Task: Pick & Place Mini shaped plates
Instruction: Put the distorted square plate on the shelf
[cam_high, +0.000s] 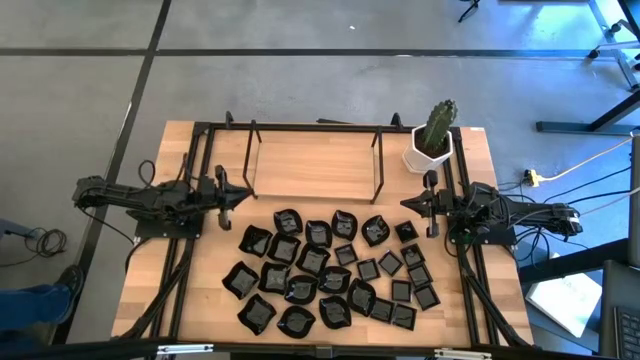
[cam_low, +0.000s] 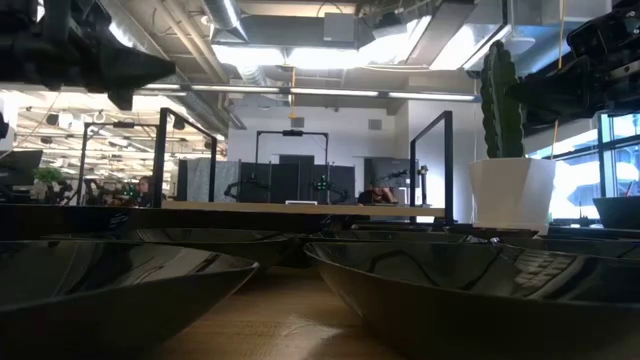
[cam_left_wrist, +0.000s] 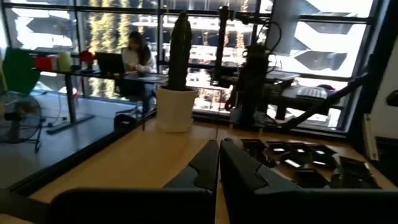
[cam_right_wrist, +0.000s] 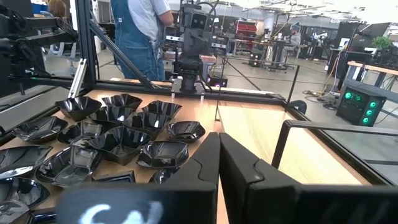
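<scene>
On the wooden table (cam_high: 300, 165), the mini shaped plates (cam_high: 330, 272) are spread as a loose cluster of glossy black dishes across the near half of the surface, between the two arms. The larger wavy-rimmed dishes are grouped toward the left and middle of the cluster, while the smaller square dishes are gathered toward its right side; many are touching or just beside one another. The left gripper (cam_high: 243, 198) is held at the left edge of the table, just beside the upper left of the cluster, with its jaws pressed together and nothing pinched between them. The right gripper (cam_high: 406, 204) is held at the right edge, near the upper right dishes, with its jaws likewise pressed together and empty. A white pot (cam_high: 428, 155) carrying a green cactus (cam_high: 438, 124) is placed upright at the far right corner of the table, apart from the dishes. A black metal frame (cam_high: 315, 128) is set around the table.
</scene>
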